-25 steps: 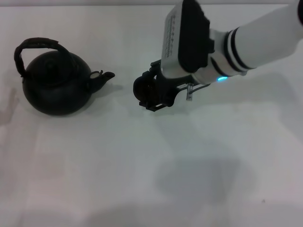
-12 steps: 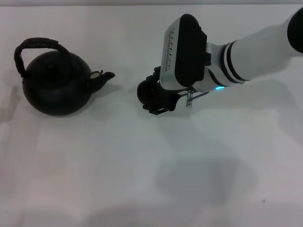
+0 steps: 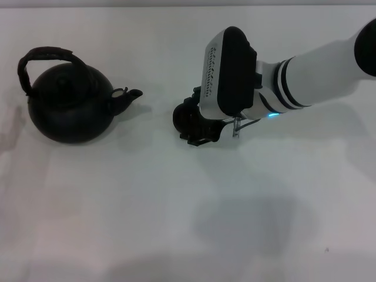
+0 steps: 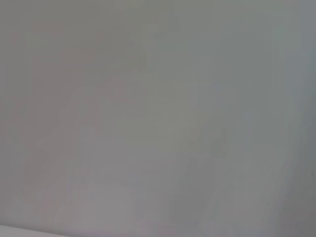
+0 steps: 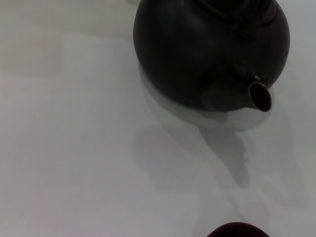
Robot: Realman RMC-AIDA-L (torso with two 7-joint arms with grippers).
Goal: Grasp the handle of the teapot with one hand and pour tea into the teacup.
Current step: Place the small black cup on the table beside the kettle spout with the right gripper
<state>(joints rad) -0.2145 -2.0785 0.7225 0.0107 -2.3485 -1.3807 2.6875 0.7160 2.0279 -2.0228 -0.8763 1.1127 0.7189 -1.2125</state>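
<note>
1. The teapot (image 3: pixel 70 104) sat at the upper left of the head view on the white table (image 3: pixel 176 223), upright, its short spout (image 3: pixel 130 96) pointing toward the centre of the frame. In the right wrist view it filled the upper right, spout mouth turned toward the lens.
2. The handle (image 3: pixel 36 59) arched over the lid, tilted toward the left edge; nothing touched it.
3. The teacup (image 3: pixel 187 117) showed as a dark round shape at centre frame, just right of the spout yet apart from it, partly hidden under the right arm.
4. The right gripper (image 3: pixel 198 124) was at the teacup; whether it was clenched on the cup or released could not be told.
5. The left gripper was out of sight; its wrist view showed only blank grey.
6. Judged step: the cup was being placed near the spout; the handle grasp was not yet begun. The next move likely calls for a hand reaching the handle from above.
</note>
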